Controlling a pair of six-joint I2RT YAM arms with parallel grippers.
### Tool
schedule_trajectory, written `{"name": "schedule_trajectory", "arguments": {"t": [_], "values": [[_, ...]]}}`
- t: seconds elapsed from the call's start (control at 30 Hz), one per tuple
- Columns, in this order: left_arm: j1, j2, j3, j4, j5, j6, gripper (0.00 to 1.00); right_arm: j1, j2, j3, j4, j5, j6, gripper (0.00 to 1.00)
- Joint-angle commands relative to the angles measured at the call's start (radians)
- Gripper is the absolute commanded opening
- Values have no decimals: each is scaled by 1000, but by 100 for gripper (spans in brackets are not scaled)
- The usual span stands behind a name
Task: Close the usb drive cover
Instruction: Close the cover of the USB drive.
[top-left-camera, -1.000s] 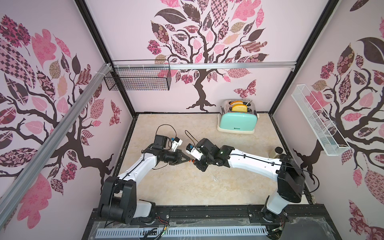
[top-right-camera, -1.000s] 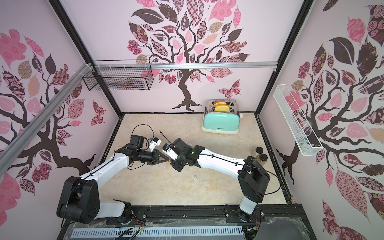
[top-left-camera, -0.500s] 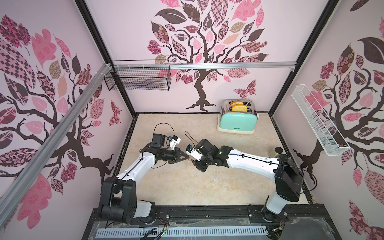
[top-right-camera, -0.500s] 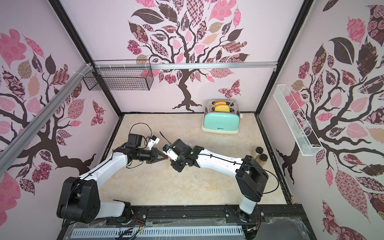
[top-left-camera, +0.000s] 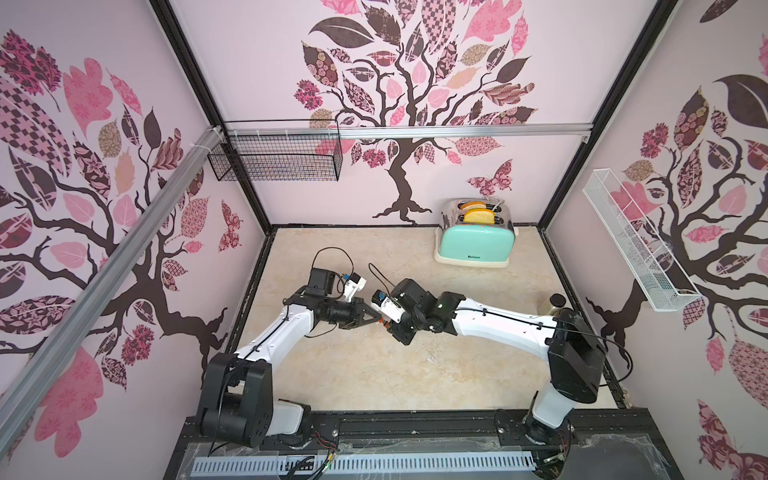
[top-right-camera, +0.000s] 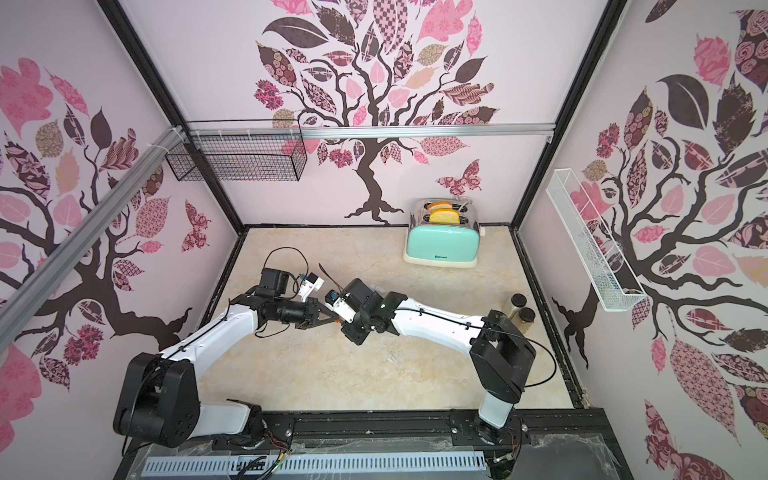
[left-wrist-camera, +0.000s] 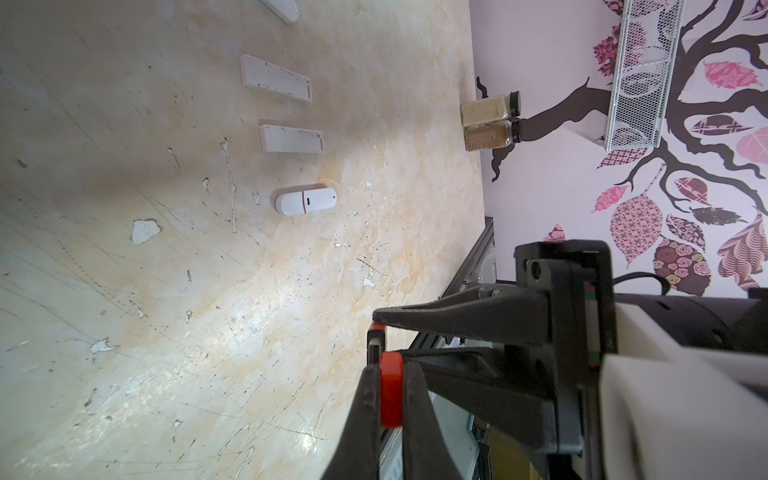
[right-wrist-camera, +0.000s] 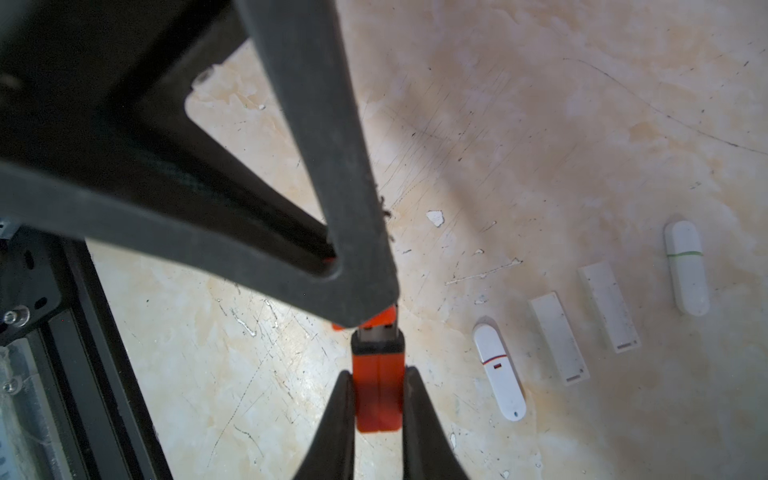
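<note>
Orange usb drive gripped by right tool, plug end touching orange cover, cover pinched in left tool

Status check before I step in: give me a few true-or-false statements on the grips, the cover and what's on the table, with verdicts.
1. The right gripper is shut on the orange usb drive. True.
2. The cover is fully seated on the drive. False: the left gripper holds it at the end of the metal connector, which shows bare.
3. A white drive with a red stripe lies on the table. True.
4. The toaster has empty slots. False: toast stands in them.
</note>
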Motion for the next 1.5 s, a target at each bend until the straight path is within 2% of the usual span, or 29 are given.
{"name": "schedule_trajectory", "arguments": {"t": [0.0, 0.77, 0.9, 1.17, 1.33, 1.47], "values": [[-3, 14, 15, -3, -17, 17, 0, 7, -13, 39, 9, -11, 5, 0], [-27, 44, 19, -3, -29, -1, 0, 30, -14, 63, 23, -11, 6, 0], [-42, 52, 26, -18, -5, 2, 0, 49, -26, 63, 35, 48, -27, 0], [-72, 81, 35, -51, 68, 1, 0, 55, -123, -8, 189, 110, -86, 0], [-76, 85, 33, -46, 101, -16, 0, 55, -197, -100, 396, 105, -94, 0], [-78, 80, 23, -42, 90, -13, 0, 55, -173, -96, 444, 103, -73, 0]]}}
